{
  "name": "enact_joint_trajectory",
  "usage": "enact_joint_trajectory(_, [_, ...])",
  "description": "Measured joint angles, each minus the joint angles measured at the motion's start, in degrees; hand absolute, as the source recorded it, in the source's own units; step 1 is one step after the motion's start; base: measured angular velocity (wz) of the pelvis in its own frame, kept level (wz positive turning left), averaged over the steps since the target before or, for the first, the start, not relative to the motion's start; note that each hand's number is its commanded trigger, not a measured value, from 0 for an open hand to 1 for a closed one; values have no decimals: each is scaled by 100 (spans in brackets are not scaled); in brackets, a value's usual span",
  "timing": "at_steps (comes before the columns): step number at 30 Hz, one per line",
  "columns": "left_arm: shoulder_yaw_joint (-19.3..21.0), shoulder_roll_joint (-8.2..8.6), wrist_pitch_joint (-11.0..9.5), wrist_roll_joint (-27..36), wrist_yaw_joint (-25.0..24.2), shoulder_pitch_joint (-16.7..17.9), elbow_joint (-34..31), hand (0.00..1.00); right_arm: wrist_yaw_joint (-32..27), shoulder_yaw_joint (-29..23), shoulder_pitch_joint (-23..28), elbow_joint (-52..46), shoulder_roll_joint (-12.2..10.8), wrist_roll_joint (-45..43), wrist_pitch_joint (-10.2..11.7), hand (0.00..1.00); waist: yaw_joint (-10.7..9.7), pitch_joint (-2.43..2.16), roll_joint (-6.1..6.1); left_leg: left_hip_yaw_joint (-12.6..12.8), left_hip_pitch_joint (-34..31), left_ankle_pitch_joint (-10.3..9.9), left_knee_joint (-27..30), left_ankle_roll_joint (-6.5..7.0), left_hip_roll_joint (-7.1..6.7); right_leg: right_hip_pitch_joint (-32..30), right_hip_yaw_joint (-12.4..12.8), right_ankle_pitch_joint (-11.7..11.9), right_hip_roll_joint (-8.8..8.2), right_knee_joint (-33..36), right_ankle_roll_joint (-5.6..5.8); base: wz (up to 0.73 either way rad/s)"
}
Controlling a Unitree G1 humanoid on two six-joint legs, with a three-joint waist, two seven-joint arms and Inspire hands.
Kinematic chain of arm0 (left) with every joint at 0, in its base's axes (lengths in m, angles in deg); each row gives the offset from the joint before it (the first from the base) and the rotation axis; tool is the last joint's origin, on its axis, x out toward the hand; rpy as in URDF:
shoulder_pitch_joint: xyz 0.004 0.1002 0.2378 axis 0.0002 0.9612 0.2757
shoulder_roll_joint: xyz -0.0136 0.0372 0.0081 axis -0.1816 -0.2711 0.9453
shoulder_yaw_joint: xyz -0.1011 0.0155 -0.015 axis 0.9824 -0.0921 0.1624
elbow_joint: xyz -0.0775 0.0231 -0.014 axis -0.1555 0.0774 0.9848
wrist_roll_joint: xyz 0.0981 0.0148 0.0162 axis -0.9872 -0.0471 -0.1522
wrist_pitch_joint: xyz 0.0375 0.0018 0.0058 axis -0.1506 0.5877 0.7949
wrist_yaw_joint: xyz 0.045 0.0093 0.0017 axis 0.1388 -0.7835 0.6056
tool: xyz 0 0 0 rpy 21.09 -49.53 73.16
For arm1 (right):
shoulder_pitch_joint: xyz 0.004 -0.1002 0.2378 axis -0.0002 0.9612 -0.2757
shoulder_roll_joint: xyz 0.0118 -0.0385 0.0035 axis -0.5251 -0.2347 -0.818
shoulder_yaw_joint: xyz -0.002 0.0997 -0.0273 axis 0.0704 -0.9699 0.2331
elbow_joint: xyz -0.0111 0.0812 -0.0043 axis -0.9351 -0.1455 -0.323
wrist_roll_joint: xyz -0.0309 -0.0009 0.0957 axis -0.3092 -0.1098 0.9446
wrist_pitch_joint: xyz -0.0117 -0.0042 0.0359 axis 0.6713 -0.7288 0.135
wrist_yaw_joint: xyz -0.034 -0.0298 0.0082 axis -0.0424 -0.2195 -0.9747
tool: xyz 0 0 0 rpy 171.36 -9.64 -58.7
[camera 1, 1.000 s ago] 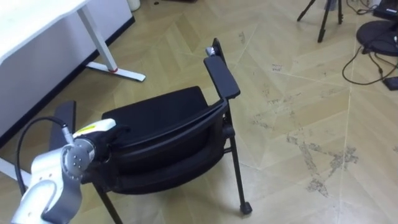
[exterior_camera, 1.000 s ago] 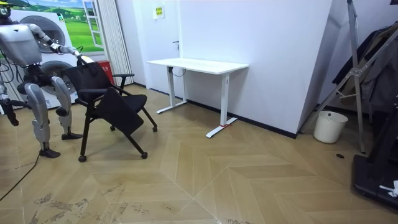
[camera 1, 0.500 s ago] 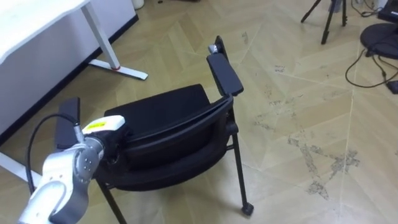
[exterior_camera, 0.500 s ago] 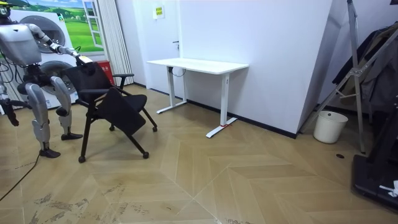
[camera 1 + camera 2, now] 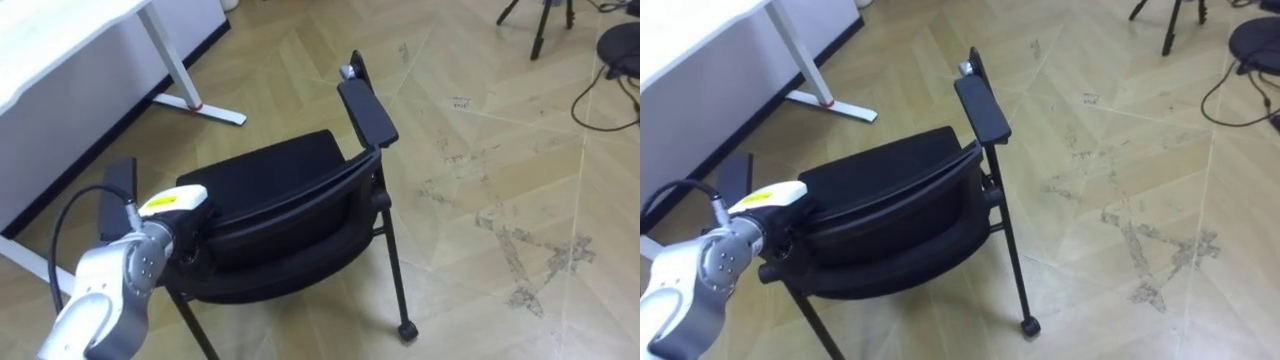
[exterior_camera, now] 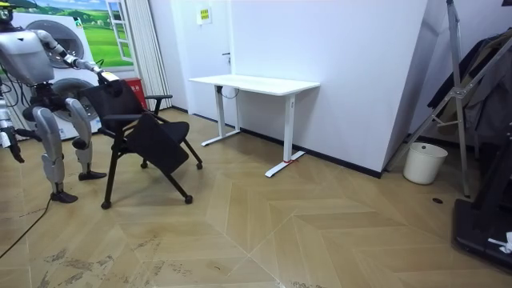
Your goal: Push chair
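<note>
A black chair [image 5: 270, 185] with padded armrests [image 5: 367, 110] stands tilted on the wooden floor just in front of me, its backrest toward me. My left arm reaches to the top of the backrest [image 5: 290, 215], and my left hand [image 5: 190, 212] lies against that dark edge with its fingers hidden. From the room view, I stand behind the chair [image 6: 144, 132] at the room view's left, left hand [image 6: 108, 80] at the backrest. My right hand [image 6: 8, 142] hangs low at my side.
A white desk [image 5: 60, 40] on white legs stands ahead to my left, against the wall [image 6: 256, 82]. A tripod's legs [image 5: 540, 20] and floor cables [image 5: 610, 70] lie far right. A white bin [image 6: 424, 162] and a rack [image 6: 464, 96] stand at the room view's right.
The chair has edged slightly toward the room view's right. The eye view has shifted a little as a whole; my left hand stays at the backrest.
</note>
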Motion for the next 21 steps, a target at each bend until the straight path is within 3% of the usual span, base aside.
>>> enact_joint_trajectory(4, [106,0,-69,-10,37,-2,-130,100,-3,27,-8,-749,106,-1064,-3,0,93,33,-166,88,-28,1,7,2,-15,-79,43,-6,-36,89,10,-4])
enact_joint_trajectory(8, [145,-6,-176,-108,38,10,-280,100,-18,9,-8,-1162,197,-1642,4,0,198,-30,-358,87,-112,0,26,4,-15,-134,43,-3,-39,100,13,0])
enact_joint_trajectory(10, [180,-15,-217,-123,38,37,-322,100,18,8,-23,-1395,277,-1920,-10,0,228,-37,-375,89,-123,-2,26,6,-17,-144,63,-3,-40,113,14,0])
enact_joint_trajectory(15, [216,-13,-386,-111,92,16,-244,100,184,10,-119,-2211,725,-2578,-59,0,321,-33,-388,88,-94,-2,11,7,-22,-162,67,-3,-43,147,14,-1])
enact_joint_trajectory(19, [297,-34,-551,-118,140,-5,-248,100,209,2,-279,-3072,947,-3043,-51,0,350,38,-510,45,-91,1,3,10,-20,-161,53,-3,-41,190,14,1])
enact_joint_trajectory(21, [326,-70,-658,-118,153,-13,-255,100,210,2,-337,-3367,1006,-3188,-47,0,372,32,-575,38,-100,1,12,11,-21,-164,51,-4,-41,178,14,2])
